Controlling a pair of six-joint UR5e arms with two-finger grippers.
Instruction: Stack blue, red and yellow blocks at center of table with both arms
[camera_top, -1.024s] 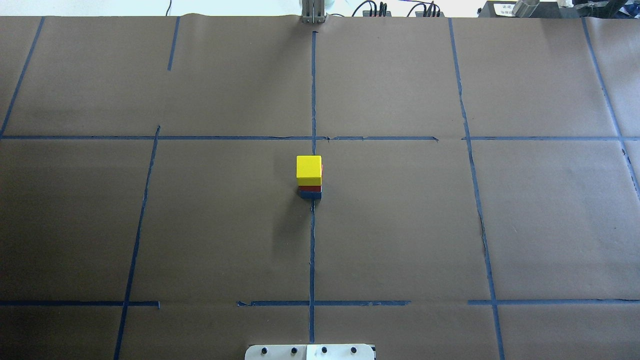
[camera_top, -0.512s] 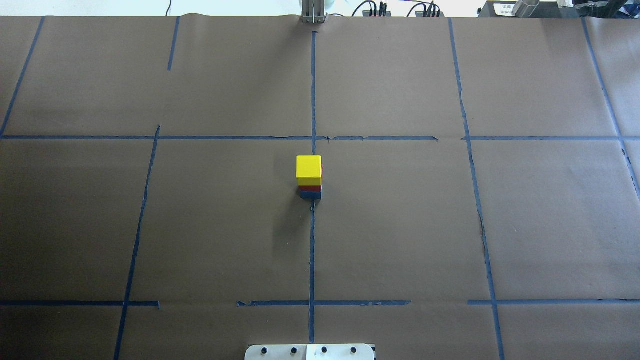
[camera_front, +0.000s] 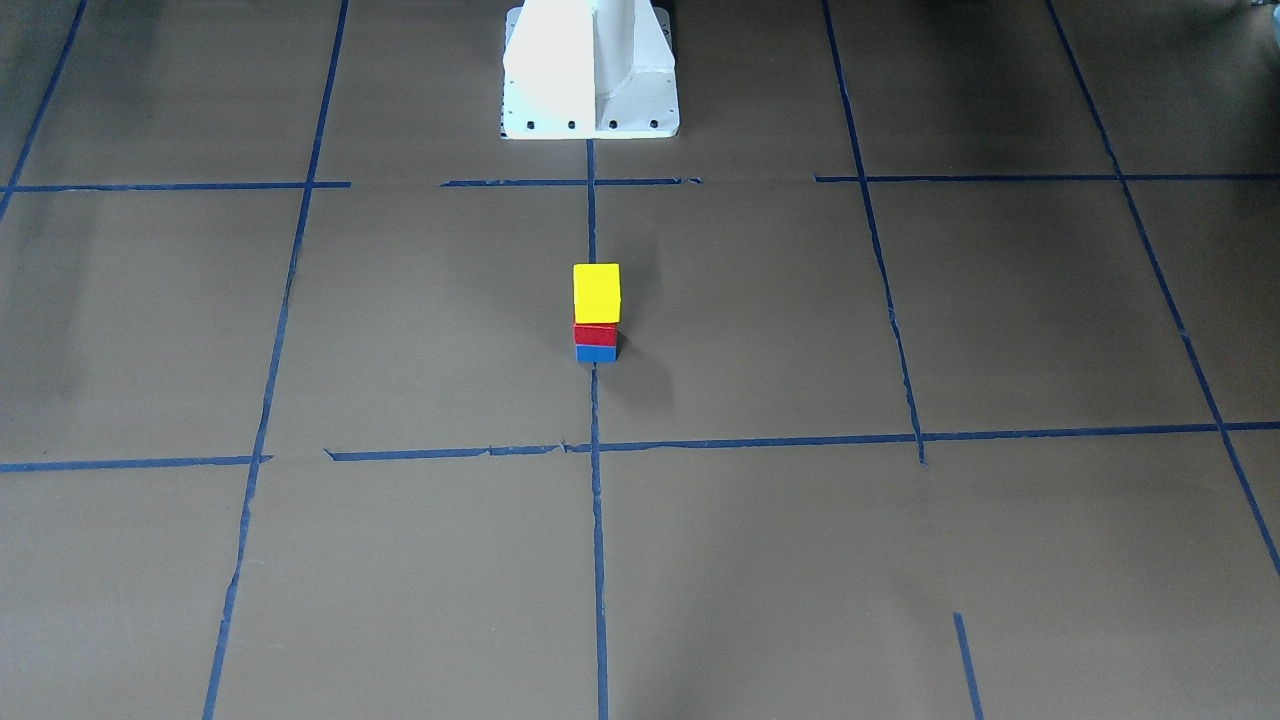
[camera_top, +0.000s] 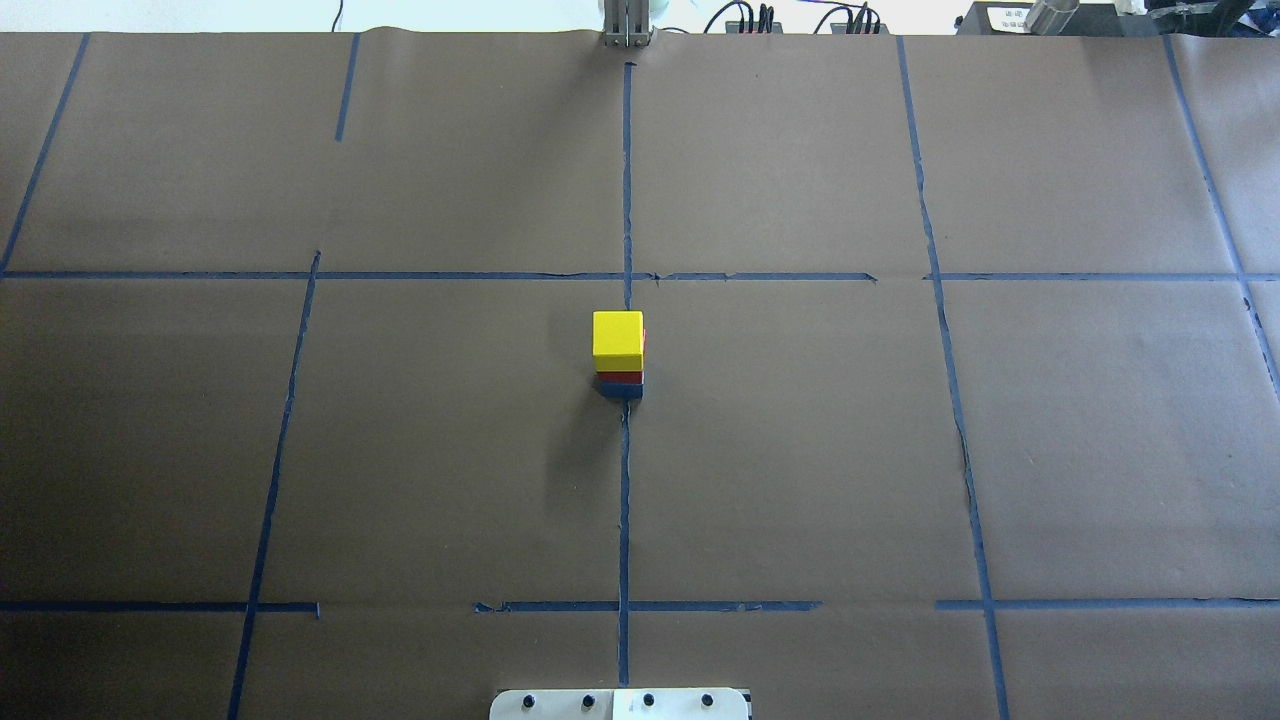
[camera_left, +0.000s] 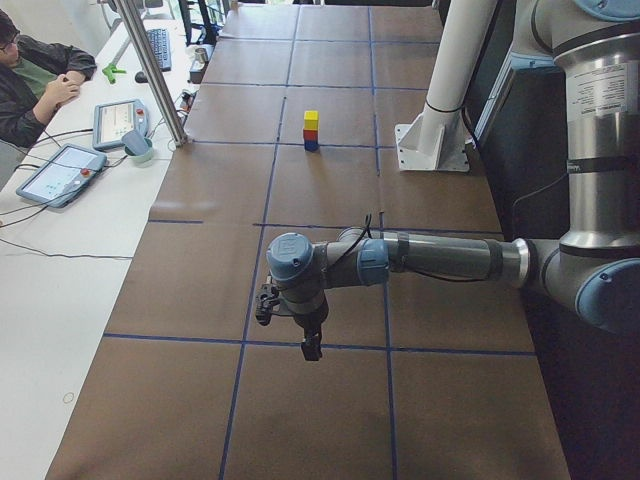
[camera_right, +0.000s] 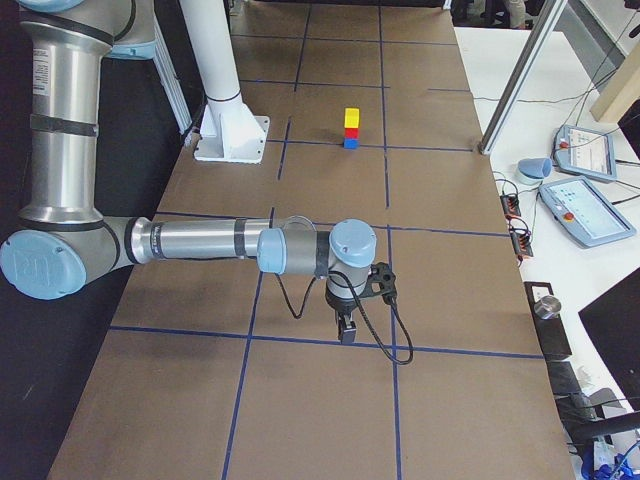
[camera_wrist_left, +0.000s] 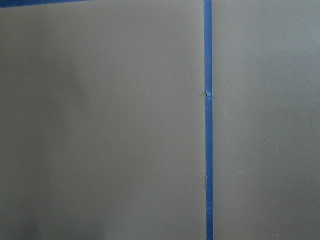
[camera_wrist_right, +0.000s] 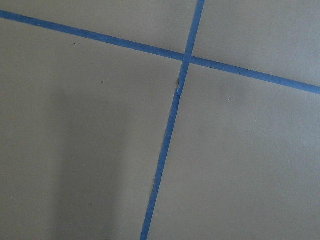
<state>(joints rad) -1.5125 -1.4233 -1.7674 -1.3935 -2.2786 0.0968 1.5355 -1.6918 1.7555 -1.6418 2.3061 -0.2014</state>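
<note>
A yellow block (camera_top: 618, 338) stands on a red block (camera_top: 621, 377), which stands on a blue block (camera_top: 622, 389), upright on the center tape line. The stack also shows in the front view, yellow (camera_front: 596, 292), red (camera_front: 595, 334), blue (camera_front: 596, 353), and in both side views (camera_left: 311, 130) (camera_right: 351, 128). My left gripper (camera_left: 311, 348) hangs over the table's left end, far from the stack; it shows only in the left side view, so I cannot tell its state. My right gripper (camera_right: 345, 330) hangs over the right end, seen only in the right side view; I cannot tell its state.
The brown paper table (camera_top: 800, 450) carries blue tape grid lines. The white robot base (camera_front: 590, 70) stands behind the stack. A metal post (camera_left: 155, 75) and tablets (camera_left: 55, 170) sit at the operators' side, where a person (camera_left: 30, 70) sits.
</note>
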